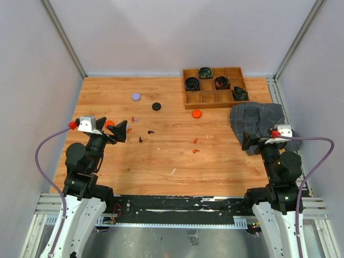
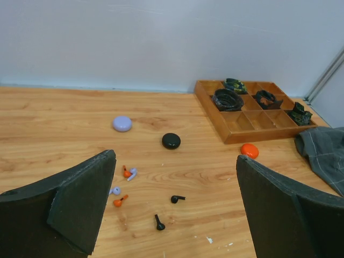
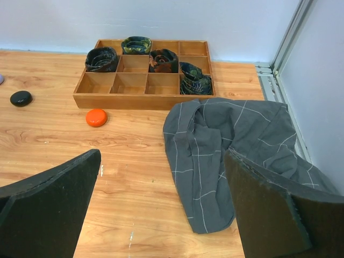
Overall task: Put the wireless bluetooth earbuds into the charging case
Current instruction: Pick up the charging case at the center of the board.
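The left arm (image 1: 86,156) keeps its jaws released, spread wide and grasping nothing, high over the left part of the tabletop (image 1: 161,166). In the left wrist view the earbuds lie loose on the wood between the two jaws, all of them outside the cases. There are two black earbuds (image 2: 177,199) nearest the middle. To their left lie two orange-red earbuds (image 2: 119,201) and two lilac earbuds (image 2: 114,190). One orange-red earbud and one lilac earbud are touching or almost touching. In the top view two more orange-red pieces (image 1: 195,141) lie right of the centre, well apart from the others.

Farther away stand three round cases: the lilac case (image 1: 136,97) at far left, the black case (image 1: 156,106) just right of it, and the orange case (image 1: 196,113) near the front wall of the wooden tray (image 1: 215,102). Whether the cases carry any writing I cannot tell.

The tray sits at the far right. Four of its compartments hold dark coiled bundles (image 3: 101,58).

The right arm (image 1: 282,166) also has its jaws released and wide apart, grasping nothing. They are above the near edge of a grey checked cloth (image 3: 242,145), which lies crumpled at the right, near the tray.
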You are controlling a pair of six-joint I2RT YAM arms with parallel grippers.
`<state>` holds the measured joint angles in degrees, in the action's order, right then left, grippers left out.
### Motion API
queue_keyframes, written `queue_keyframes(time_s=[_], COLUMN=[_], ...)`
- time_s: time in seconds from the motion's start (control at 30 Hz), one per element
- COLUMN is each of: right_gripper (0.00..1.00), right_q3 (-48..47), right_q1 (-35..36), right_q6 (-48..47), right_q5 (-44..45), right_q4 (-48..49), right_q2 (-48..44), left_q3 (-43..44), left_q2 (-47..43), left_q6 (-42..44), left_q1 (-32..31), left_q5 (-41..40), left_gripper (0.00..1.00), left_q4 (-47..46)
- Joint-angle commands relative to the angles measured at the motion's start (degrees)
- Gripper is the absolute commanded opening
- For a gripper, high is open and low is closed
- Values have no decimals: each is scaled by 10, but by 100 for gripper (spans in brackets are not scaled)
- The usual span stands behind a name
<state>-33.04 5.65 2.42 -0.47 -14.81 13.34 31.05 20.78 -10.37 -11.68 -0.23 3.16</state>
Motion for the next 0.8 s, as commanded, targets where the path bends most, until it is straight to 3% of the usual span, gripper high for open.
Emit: queue_keyframes(time_s=[0.0,0.33,0.77], right_gripper=[99,99,99], right_q3=[-4,-8,-121], right_q1=[9,9,9], right_q6=[-13,2,31], right_q5=[-8,-11,-128], right_q4=[15,6,-46], right_q2=[0,33,264], left_q3=[-1,6,54], left_q2=[-7,4,70], left_q6=[2,-9,-37], left_q1=[7,6,6], left_q5=[6,21,73], left_gripper=[99,99,99], left_q4=[-9,-5,40])
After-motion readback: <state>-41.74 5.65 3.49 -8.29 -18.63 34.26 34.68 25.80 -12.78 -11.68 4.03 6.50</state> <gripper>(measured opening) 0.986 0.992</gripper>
